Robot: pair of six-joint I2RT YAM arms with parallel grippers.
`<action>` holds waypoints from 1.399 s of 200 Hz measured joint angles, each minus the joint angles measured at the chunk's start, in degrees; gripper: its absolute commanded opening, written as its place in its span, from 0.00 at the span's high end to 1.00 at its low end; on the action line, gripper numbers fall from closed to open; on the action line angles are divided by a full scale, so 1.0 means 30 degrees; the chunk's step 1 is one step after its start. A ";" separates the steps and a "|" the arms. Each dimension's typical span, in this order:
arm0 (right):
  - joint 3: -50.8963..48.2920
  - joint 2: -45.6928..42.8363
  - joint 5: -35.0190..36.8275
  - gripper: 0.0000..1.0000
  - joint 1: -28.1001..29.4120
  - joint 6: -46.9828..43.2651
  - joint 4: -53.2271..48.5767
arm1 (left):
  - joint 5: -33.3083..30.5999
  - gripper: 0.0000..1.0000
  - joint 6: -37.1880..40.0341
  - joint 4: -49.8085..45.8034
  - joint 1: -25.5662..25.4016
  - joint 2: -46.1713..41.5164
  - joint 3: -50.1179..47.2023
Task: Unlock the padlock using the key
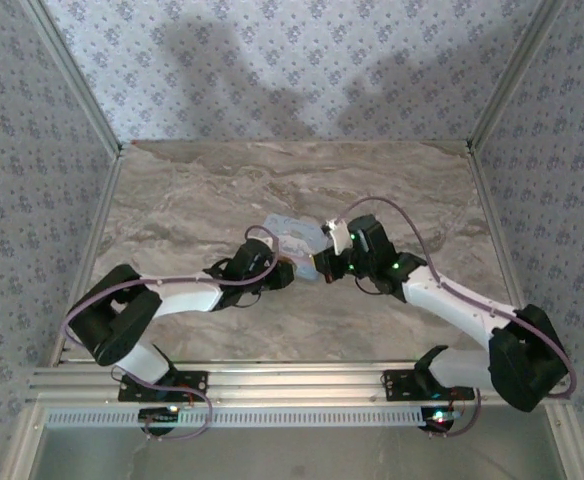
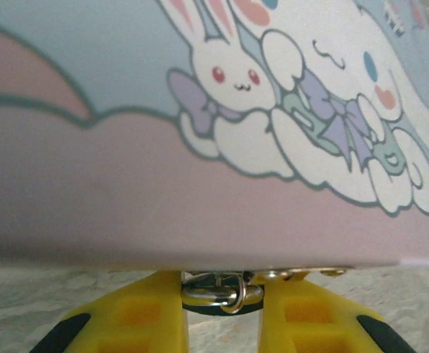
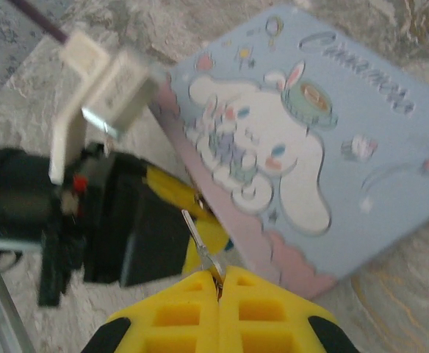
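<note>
At the middle of the counter (image 1: 212, 190), the two arms meet tip to tip beside the cartoon-printed tin (image 3: 332, 147); on the left, the left pincer (image 2: 223, 298) stands narrow, its yellow fingers (image 2: 152, 316) close on either side of the padlock (image 2: 222, 290), and it appears to grip it; the padlock sits hard against the tin's edge, showing mostly its metal shackle and ring in the left wrist view, the dark body largely hidden between the fingers; the keyhole cannot be made out.

To the right, the right pincer (image 3: 220, 283) is pressed fully together on the key (image 3: 200, 243); the thin silvery shaft sticks out from the fingertips, its long axis running forward and a little left in the right wrist view, straight toward the left pincer's fingers at the middle of the tin's edge; the key's tip lies near them, but whether it touches the padlock cannot be told.

The coming move likely rests on the right arm; it should line the shaft up with the keyhole while the left steadies the lock.
</note>
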 measured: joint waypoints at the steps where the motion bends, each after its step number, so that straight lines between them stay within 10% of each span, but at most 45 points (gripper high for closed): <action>1: -0.0051 -0.0029 0.0007 1.00 0.0007 0.0000 0.0015 | 0.0015 0.85 -0.0015 -0.0015 0.0000 0.0000 0.0015; 280: -0.7315 0.1042 0.1202 1.00 0.1566 -0.0554 1.0695 | 0.3177 0.87 -0.5085 -0.1355 0.0852 -0.0255 0.1581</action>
